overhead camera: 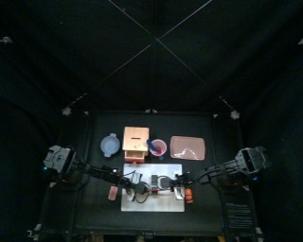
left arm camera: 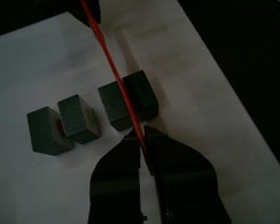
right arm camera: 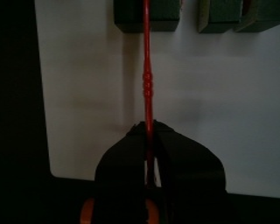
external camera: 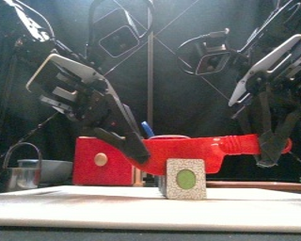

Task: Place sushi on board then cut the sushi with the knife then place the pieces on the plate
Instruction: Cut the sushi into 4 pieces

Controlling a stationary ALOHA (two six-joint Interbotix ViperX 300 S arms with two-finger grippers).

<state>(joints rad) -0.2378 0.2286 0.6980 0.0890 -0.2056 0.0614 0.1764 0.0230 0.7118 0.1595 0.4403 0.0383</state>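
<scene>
Right gripper: my jaws are clamped on the handle of the red toy knife. Its blade is edge down and runs straight out from my wrist.
Left gripper: my jaws are drawn nearly together at the blade's far end. They look pinched on it.
Sushi: three dark green blocks sit on the white cutting board. Two cut pieces stand just beside each other. The larger block lies under the blade, a little apart from them.
Step in hand: cutting, by my reading. No block shows on the pink tray behind the board, so plating is not yet begun.
Doing it well: I should keep both ends of the blade level and upright. I should press straight down across the block's middle rather than saw, so it neither tips nor skids toward the cut pieces.
Right wrist view: it shows the blade dead edge-on and centred over the block, which is my best check of aim. It tells me nothing about height.
Left wrist view: it shows all three blocks and the gaps between them.
Front view: only one speckled end face with a green centre is visible. It puts the blade at about the block's top, which neither wrist view gives.
Top view: it best shows where the tray lies relative to the board.
</scene>
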